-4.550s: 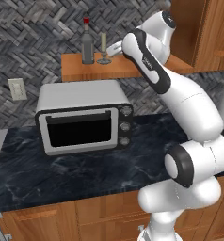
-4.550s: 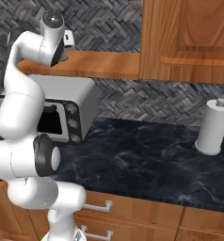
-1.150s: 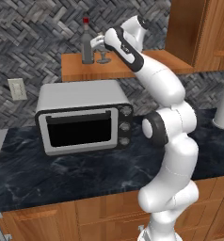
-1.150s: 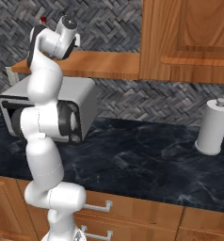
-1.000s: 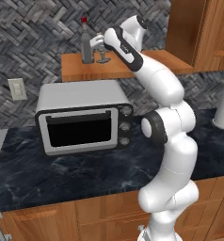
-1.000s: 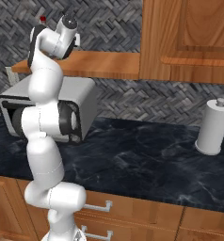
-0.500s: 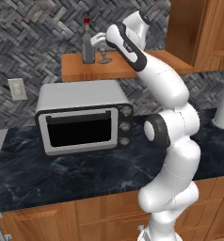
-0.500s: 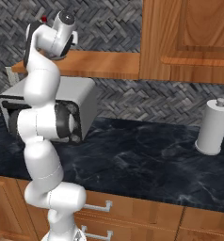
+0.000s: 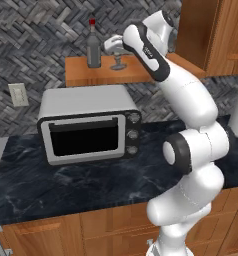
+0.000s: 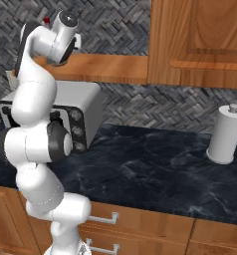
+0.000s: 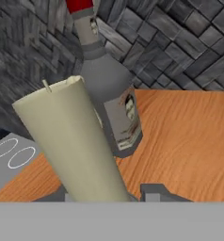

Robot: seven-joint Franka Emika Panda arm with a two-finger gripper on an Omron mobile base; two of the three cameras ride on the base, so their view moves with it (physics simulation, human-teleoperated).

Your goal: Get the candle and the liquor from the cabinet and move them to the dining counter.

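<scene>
Hand view puts us right against the candle (image 11: 71, 141): its cream stick rises between the dark finger tips (image 11: 154, 193), which sit tight at its base, so we read the jaws as closed on the candle. Just behind it stands the liquor (image 11: 107, 89), upright on the cabinet (image 11: 184, 136) shelf board, red cap up, its label facing us. We cannot tell whether bottle and candle touch.

Left base view gives the wider layout. We see the liquor (image 9: 93, 47) at the left of the cabinet (image 9: 96, 75) shelf, and the candle (image 9: 119, 62) holder's stem and round base just right of it, the gripper (image 9: 115, 46) over the top. Below the shelf sits a microwave (image 9: 88, 127) on the marble table (image 9: 66, 190), close under the arm's reach.

Right base view hides the candle behind the white arm; only the bottle's red cap (image 10: 47, 20) peeps out. It adds a paper towel roll (image 10: 225, 134) standing on the table, well apart to the right.
</scene>
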